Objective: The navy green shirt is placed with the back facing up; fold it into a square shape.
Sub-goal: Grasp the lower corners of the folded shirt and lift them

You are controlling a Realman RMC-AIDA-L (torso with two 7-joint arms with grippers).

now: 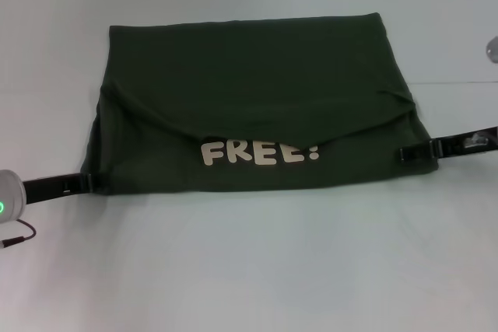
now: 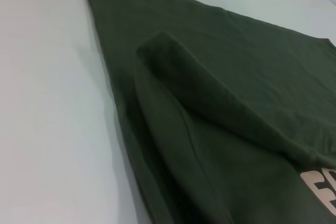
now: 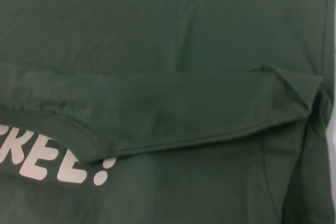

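**A:** How far along was the fold?

**B:** Partway, by my reading. The navy green shirt (image 1: 257, 91) lay spread on the pale table (image 1: 249, 270), already a broad, roughly rectangular block, wider than deep. One layer was turned over toward the robot, its edge sagging in a shallow V across the lower half. I would judge that at least one more fold remained before it could pass for a square.

**A:** And the cloth itself?

**B:** Dark olive green, soft knit, mostly smooth with a few low creases. It was not plain: cream letters reading "FREE!" (image 1: 261, 152) showed just under the turned-over edge, partly tucked beneath it. In the right wrist view the same lettering (image 3: 58, 163) sat below a stitched hem that curved over it. In the left wrist view a puffed ridge of doubled cloth (image 2: 173, 56) ran along the side.

**A:** The arms?

**B:** Both were low at the near corners. The left gripper (image 1: 87, 182) was at the shirt's near left corner, the right gripper (image 1: 412, 155) at the near right edge, each dark tip meeting the fabric. Whether either was pinching the cloth or had let go, I could not tell; the fingertips were hidden against the dark shirt.
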